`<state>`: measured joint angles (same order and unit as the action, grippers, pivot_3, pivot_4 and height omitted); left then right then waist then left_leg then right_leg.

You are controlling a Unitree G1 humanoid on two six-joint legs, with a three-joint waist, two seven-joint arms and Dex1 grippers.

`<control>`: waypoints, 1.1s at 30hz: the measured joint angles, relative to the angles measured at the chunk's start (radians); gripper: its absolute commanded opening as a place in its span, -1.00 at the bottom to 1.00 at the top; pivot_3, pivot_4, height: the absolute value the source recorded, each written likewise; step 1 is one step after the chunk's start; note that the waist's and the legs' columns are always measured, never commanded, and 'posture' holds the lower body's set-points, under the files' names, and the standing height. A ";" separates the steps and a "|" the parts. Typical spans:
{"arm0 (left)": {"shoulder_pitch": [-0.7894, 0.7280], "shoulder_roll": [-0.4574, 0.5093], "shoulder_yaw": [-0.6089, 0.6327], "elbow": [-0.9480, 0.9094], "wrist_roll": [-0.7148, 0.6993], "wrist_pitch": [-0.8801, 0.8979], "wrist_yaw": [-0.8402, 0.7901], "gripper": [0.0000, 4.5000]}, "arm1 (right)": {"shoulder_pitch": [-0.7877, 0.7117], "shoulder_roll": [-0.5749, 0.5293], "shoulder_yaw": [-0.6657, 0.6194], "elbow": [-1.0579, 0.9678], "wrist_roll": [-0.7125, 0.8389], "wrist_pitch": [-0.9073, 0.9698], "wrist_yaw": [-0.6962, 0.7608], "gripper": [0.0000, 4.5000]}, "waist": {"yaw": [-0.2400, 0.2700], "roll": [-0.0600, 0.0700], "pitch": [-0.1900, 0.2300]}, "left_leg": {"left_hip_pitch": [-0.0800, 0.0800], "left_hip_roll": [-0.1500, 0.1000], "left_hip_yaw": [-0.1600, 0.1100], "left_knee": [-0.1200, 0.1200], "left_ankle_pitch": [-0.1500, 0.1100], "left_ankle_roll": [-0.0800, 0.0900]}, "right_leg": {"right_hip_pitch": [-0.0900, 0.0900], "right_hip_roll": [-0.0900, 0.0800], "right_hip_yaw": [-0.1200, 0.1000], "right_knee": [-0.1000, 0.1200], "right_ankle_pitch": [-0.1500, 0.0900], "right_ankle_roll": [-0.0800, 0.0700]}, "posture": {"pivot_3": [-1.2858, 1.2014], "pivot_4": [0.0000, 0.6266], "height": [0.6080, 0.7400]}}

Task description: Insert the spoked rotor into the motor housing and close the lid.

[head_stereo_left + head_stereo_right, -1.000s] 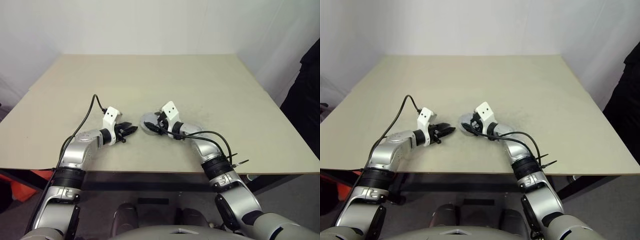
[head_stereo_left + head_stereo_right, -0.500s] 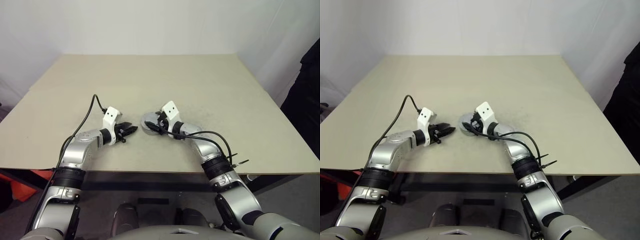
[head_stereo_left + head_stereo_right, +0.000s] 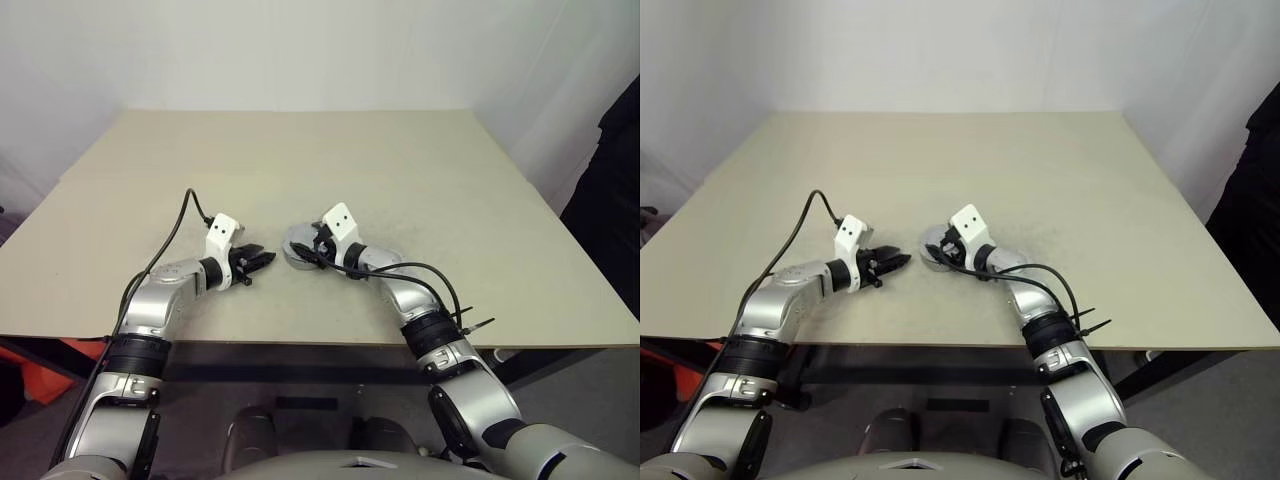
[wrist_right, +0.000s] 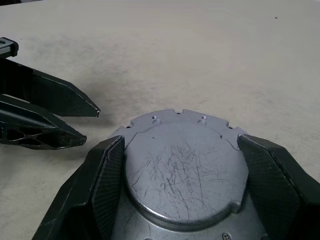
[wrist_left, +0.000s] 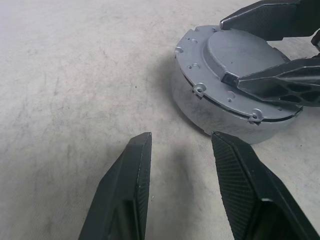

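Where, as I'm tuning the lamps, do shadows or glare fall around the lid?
Left wrist view: the lid throws a soft dark shadow on the table, on the side toward the left gripper; no glare. Right wrist view: the lid's top is evenly lit, its scratches plain, no hot spots. Eye views: the table is evenly lit.

head pair: high, facing down | wrists: close, sharing lid (image 5: 235,65)
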<state>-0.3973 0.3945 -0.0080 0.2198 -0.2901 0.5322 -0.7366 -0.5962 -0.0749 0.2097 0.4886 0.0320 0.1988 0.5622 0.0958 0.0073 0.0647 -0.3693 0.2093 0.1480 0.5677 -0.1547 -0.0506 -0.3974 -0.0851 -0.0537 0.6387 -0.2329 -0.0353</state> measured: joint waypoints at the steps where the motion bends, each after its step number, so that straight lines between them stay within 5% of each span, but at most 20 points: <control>1: 0.000 0.000 0.000 0.000 0.000 0.000 0.000 -0.10 | 0.000 0.000 0.000 0.001 -0.001 -0.001 0.000 0.40 | 0.000 0.000 0.000 | 0.000 0.000 0.000 0.000 0.000 0.000 | 0.000 0.000 0.000 0.000 0.000 0.000 | 0.03 -1.00 1.00; 23: 0.000 -0.002 0.001 -0.001 -0.002 0.006 0.004 -0.10 | 0.025 -0.017 0.026 -0.034 -0.016 -0.006 0.024 0.40 | 0.000 -0.001 -0.001 | 0.001 -0.001 0.000 -0.002 -0.001 0.001 | 0.002 0.000 0.000 -0.004 0.000 0.000 | 0.03 -1.00 1.00; 31: -0.055 -0.092 0.066 -0.012 -0.109 0.141 0.062 -0.10 | 0.021 -0.017 0.027 -0.007 -0.030 -0.025 0.019 0.40 | 0.001 -0.001 -0.001 | 0.007 -0.001 0.000 -0.002 -0.001 0.001 | 0.008 0.000 0.000 -0.005 -0.001 0.001 | 0.03 -1.00 1.00; 33: -0.093 -0.126 0.098 -0.012 -0.146 0.178 0.086 -0.28 | 0.021 -0.016 0.028 -0.005 -0.030 -0.028 0.019 0.40 | 0.000 -0.001 -0.001 | 0.008 -0.001 0.000 -0.003 -0.001 0.001 | 0.009 0.000 0.000 -0.006 -0.001 0.002 | 0.03 -1.00 1.00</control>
<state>-0.4906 0.2685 0.0896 0.2076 -0.4357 0.7098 -0.6504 -0.5756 -0.0910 0.2374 0.4832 0.0016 0.1708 0.5815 0.0960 0.0063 0.0639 -0.3618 0.2083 0.1482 0.5652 -0.1556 -0.0493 -0.3888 -0.0853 -0.0537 0.6330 -0.2341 -0.0335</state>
